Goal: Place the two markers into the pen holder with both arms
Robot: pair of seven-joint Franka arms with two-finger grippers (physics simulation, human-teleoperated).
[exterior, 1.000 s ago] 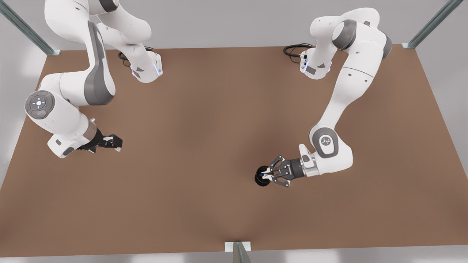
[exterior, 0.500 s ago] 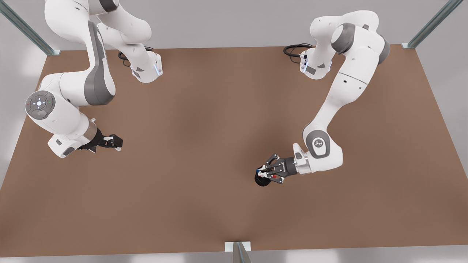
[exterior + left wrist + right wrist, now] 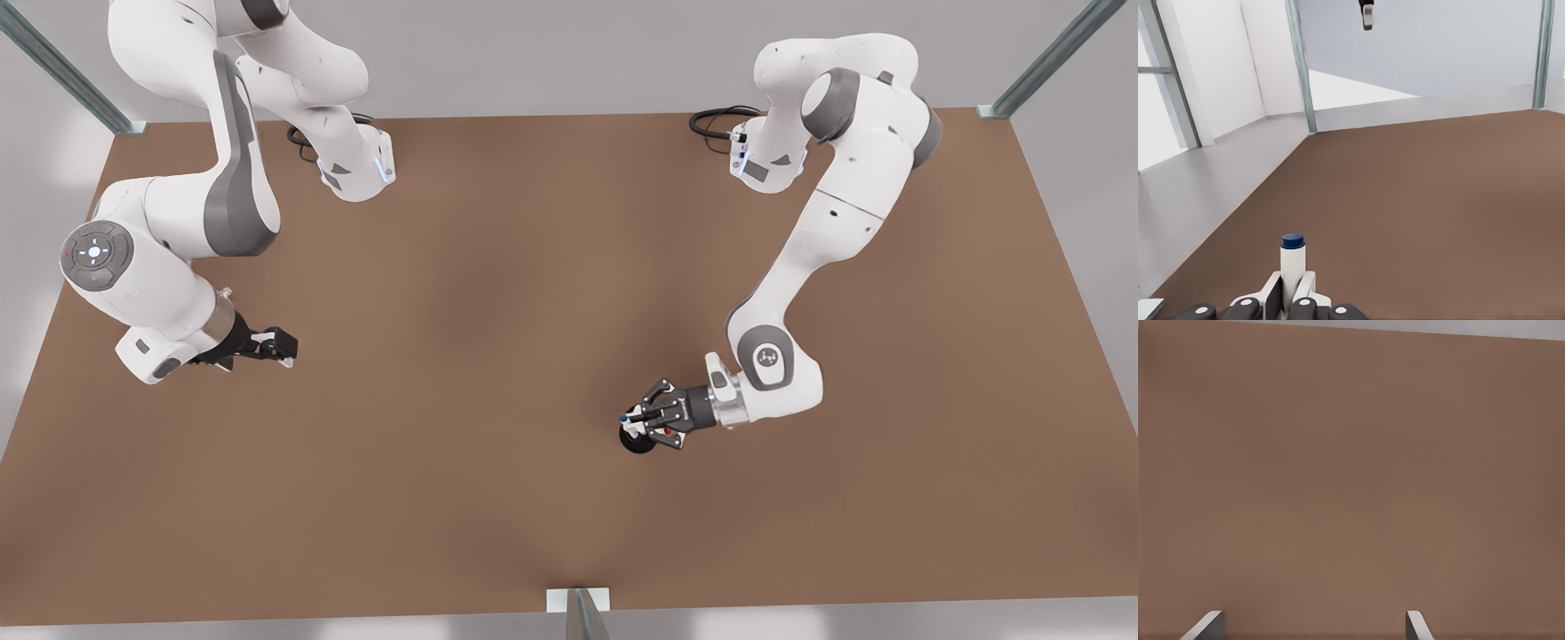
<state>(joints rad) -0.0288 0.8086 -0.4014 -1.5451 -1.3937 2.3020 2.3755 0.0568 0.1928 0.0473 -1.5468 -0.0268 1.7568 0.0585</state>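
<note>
While left end effector (image 3: pixel 638 419) grips blue marker (image 3: pixel 1293 263) at pen holder (image 3: pixel 637 443); right end effector (image 3: pixel 283 345) open over brown table (image 3: pixel 498 293)

pen holder (image 3: pixel 637 442) on table (image 3: pixel 498 356), front view's right

Blue-capped white marker (image 3: pixel 1293 267) — black holder (image 3: pixel 636 442) — brown table (image 3: pixel 498 293).

No words, numbers or brand names can be read anywhere. The nearest thing to a sign is a small white emblem on the grey joint cover (image 3: pixel 770 356) of the arm at the front view's right, too small to make out. The other arm's grey round cap (image 3: pixel 96 253) bears tiny lit dots, not characters.
</note>
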